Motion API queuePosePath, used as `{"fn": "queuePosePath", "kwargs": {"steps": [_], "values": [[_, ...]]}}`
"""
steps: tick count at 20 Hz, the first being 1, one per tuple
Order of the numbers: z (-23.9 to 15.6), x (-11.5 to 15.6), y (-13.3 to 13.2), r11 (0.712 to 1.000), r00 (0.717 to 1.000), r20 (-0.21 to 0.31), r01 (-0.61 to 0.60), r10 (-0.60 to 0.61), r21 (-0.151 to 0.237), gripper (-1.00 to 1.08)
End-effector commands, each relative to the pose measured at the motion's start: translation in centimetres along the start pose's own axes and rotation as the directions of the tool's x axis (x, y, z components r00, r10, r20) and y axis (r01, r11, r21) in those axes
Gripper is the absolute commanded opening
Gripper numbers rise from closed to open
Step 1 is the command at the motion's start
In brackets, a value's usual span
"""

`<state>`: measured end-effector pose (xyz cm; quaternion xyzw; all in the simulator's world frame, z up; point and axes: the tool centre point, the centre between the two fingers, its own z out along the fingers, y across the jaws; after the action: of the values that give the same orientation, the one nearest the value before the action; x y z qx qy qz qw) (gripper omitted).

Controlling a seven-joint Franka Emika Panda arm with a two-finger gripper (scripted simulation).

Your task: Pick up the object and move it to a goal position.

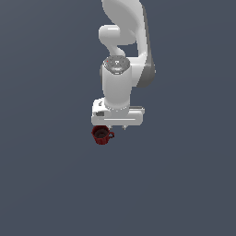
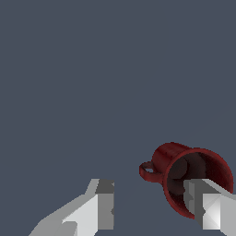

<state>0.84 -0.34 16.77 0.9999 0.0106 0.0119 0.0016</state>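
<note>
The small dark red mug [image 1: 102, 134] stands on the grey floor, just below the white hand in the exterior view, with its handle toward the exterior view's right. My gripper [image 1: 113, 125] hovers over it, and the hand hides most of its fingers there. In the wrist view the mug [image 2: 184, 173] shows its dark interior and side handle. My gripper [image 2: 150, 188] is open and holds nothing. One fingertip [image 2: 203, 203] overlaps the mug's opening and the other [image 2: 102, 205] stands well apart from the mug. I cannot tell whether any finger touches the mug.
The plain dark grey floor [image 1: 46, 184] surrounds the mug in both views. The white arm [image 1: 122, 55] rises behind the hand in the exterior view. No other objects show.
</note>
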Motion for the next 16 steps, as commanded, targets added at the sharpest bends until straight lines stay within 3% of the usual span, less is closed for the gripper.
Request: {"fn": "queuePosePath", "kwargs": {"steps": [1, 9, 16], "values": [[0.0, 0.0, 0.0, 1.0, 1.0, 0.0, 0.002, -0.002, 0.0, 0.28], [0.5, -0.4, 0.6, 0.998, 0.998, -0.004, 0.055, -0.055, -0.011, 0.28], [1.7, -1.4, 1.8, 0.984, 0.985, -0.008, 0.173, -0.174, -0.036, 0.28]]}}
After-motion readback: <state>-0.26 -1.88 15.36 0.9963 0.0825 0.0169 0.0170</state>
